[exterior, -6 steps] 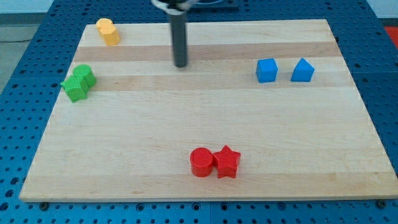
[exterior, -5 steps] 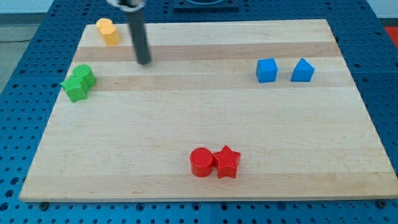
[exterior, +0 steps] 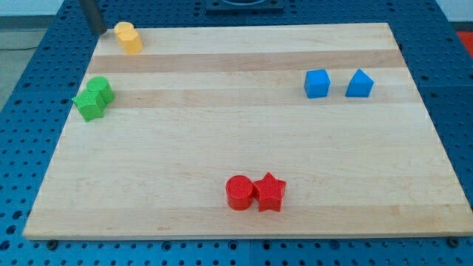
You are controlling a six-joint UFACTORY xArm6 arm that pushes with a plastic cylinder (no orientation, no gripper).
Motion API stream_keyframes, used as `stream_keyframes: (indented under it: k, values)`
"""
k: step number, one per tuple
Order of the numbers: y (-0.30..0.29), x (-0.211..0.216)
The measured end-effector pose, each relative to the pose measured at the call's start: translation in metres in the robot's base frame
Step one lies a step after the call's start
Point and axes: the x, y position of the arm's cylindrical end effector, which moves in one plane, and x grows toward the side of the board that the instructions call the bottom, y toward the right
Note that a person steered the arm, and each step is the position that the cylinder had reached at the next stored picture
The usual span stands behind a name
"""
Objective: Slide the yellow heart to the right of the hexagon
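The yellow heart [exterior: 128, 37] lies near the top left corner of the wooden board [exterior: 244, 140]. My tip [exterior: 95, 30] is just left of the heart, at the board's top left edge, with a small gap between them. Only the rod's lower end shows, at the view's top. I cannot make out for sure which block is the hexagon. A blue block with an angled top [exterior: 359, 83] lies at the right, and a blue cube [exterior: 316, 83] lies just left of it.
Two green blocks [exterior: 93, 98] touch each other at the board's left edge. A red round block [exterior: 239, 193] and a red star [exterior: 270, 192] touch near the bottom middle. A blue perforated table surrounds the board.
My tip has swept left along the top of the board, from the upper middle to a spot just left of the yellow heart. No block has moved.
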Motion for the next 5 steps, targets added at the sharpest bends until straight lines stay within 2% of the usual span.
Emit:
stream_keyframes:
  k: [3, 5]
  values:
    - [0.089, 0.006]
    - [0.131, 0.041]
